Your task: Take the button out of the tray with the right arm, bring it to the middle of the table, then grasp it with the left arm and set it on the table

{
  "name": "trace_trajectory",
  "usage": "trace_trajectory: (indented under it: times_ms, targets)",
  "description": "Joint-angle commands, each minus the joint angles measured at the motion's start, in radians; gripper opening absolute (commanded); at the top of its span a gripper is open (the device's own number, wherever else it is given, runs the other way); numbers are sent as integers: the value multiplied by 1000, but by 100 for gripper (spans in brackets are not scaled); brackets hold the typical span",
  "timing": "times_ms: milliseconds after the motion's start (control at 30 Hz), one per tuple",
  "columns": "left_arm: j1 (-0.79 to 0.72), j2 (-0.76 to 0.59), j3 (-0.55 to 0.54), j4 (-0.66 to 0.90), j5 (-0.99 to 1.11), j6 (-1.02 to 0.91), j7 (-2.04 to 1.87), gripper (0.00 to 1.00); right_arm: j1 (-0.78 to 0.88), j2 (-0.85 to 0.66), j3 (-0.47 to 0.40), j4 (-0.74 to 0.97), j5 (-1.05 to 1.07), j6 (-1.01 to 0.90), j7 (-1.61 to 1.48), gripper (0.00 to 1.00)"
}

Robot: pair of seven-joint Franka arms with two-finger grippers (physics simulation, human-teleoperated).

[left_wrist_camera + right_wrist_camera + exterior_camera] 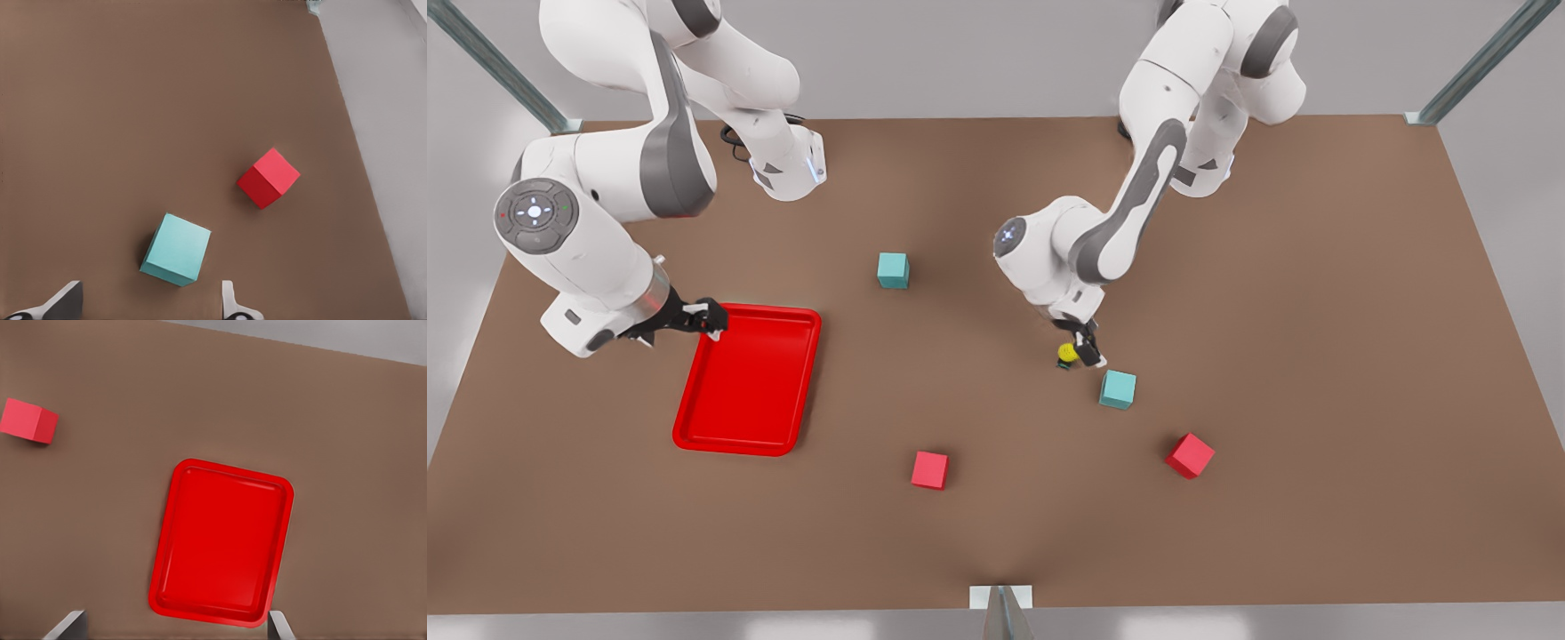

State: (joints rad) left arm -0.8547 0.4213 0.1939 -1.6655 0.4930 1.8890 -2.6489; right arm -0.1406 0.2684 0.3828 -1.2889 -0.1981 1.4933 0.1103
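Note:
The button [1065, 354], with its yellow cap, lies low near the table [996, 533] around its middle. My left gripper [1082, 354] hangs right beside it on the front view's right. In the left wrist view the left gripper [148, 308] is open, its fingers [65, 303] wide apart with nothing between them. The red tray [749, 384] lies at the front view's left with nothing in it. My right gripper [710, 320] hovers over the tray's far corner. In the right wrist view the right gripper [175, 628] is open above the tray [223, 547].
A teal cube [1118, 388] sits just in front of the left gripper, and a red cube [1190, 455] lies beyond it. Another teal cube [893, 269] and a red cube [929, 469] lie between the arms. The table's edge [360, 167] runs past the red cube [269, 177].

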Motion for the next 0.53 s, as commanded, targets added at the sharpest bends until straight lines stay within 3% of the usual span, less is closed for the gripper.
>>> trace_trajectory:
  times_ms: [0,33,67,133,167,200,233,500]
  targets:
    - [91,-56,91,163,-439,-350,1633,100,-4,-2,1,2,-1,-38,-6,100]
    - [224,-42,140,306,-626,-556,2120,100,-1,-2,1,0,-4,-44,-6,100]
    - [273,-42,144,385,-640,-682,2461,100,-2,-2,1,0,-3,-47,-8,100]
    - [283,-101,151,544,-576,-804,2684,100,-11,0,-1,2,-6,-48,-8,100]
    - [423,-205,53,518,-544,-772,2764,100,-11,0,-2,2,-6,-67,-8,100]
    - [502,-367,-70,333,-432,-624,2781,100,-7,0,-1,0,-7,-67,-4,100]
    - [522,-418,-85,251,-430,-565,2784,100,-7,0,-2,2,-7,-67,-6,100]
    - [523,-409,-93,230,-433,-554,2968,100,-2,2,-1,0,-4,-97,-4,100]
